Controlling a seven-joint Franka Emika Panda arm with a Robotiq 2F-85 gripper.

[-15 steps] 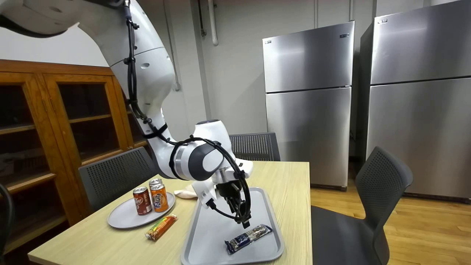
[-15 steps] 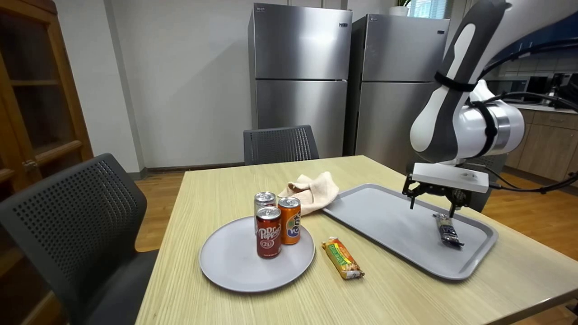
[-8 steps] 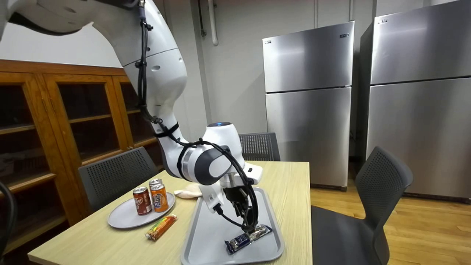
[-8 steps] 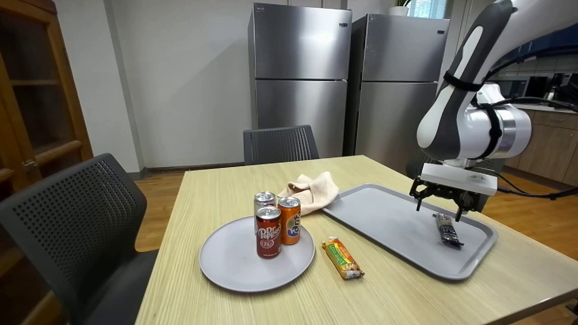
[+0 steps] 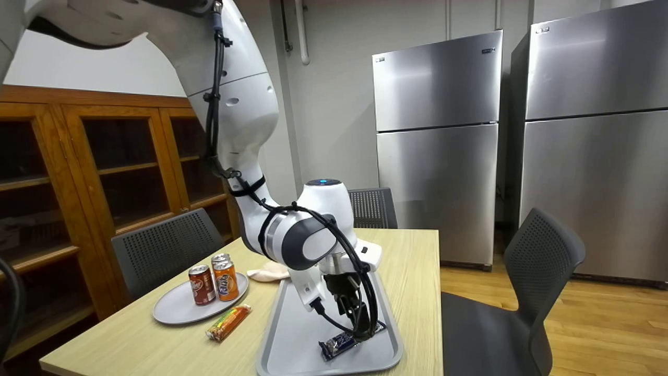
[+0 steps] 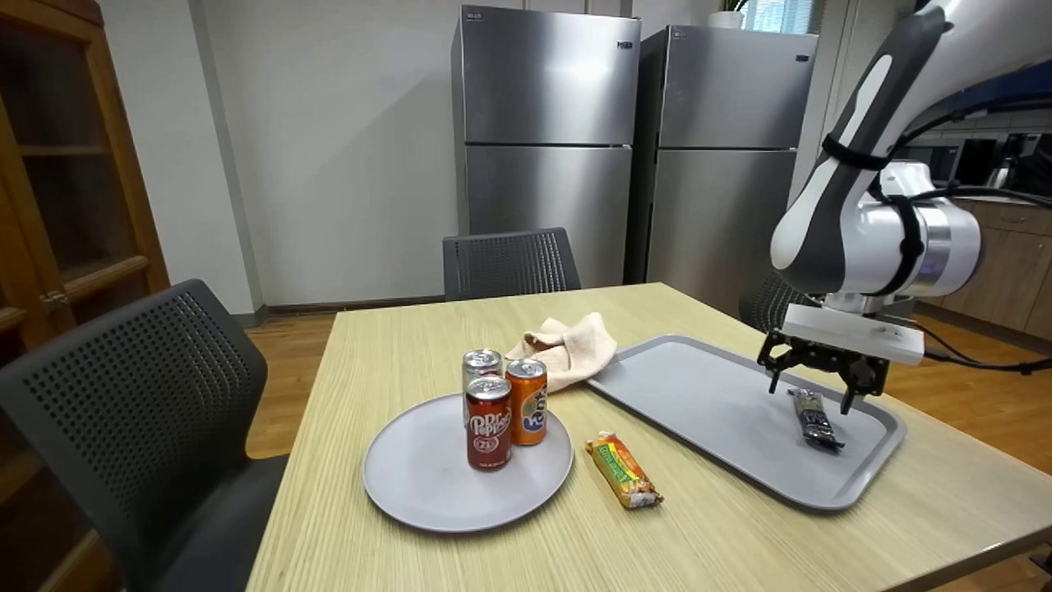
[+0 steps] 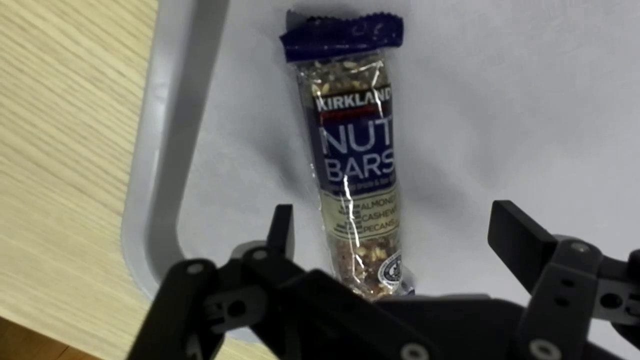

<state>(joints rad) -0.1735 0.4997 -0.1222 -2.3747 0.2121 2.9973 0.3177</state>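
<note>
Gripper (image 7: 391,227) spread wide over bar (image 7: 356,165), holding nothing. Wrist view: room between bar and each fingertip (image 7: 520,245), wider at view's right. Bar on tray (image 7: 500,100), apart from rim (image 7: 149,150).

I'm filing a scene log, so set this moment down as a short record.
Nearest item: Kirkland nut bar
Nut bar's place: lying on the gray tray
Jaws: open, gripping nothing, on either side of the nut bar in the wrist view
Cans: Dr Pepper can, orange Fanta can, partly hidden silver can, all on the round gray plate
Between plate and tray: orange-and-green wrapped bar
By the tray: cream cloth
</note>
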